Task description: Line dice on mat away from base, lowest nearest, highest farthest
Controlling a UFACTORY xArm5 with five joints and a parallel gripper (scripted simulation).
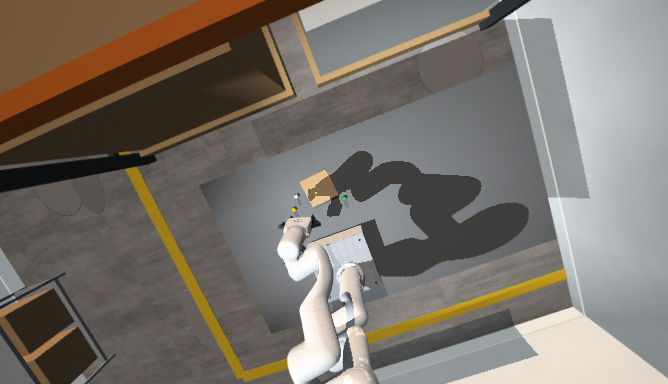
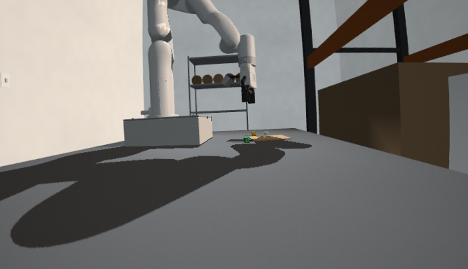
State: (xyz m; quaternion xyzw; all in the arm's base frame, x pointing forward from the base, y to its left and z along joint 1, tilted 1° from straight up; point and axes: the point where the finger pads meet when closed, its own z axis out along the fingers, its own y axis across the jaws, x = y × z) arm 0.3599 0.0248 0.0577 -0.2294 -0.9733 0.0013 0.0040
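A tan square mat [image 1: 318,188] lies flat on the grey table; it also shows in the low view [image 2: 270,137]. A white die [image 1: 297,196] [image 2: 266,133] and a yellow die [image 1: 294,209] [image 2: 253,134] stand on the table beside the mat's one edge. A green die [image 1: 344,198] [image 2: 246,139] stands on the table off the opposite edge, in shadow. No die is on the mat. My gripper [image 1: 297,224] [image 2: 248,99] is open and empty, well above the table near the yellow die. The die faces are too small to read.
The robot's white base block [image 1: 350,261] [image 2: 168,130] stands on the table close to the mat. A brown box [image 2: 389,113] stands beside the table on the right. A shelf rack [image 2: 217,88] stands behind the gripper.
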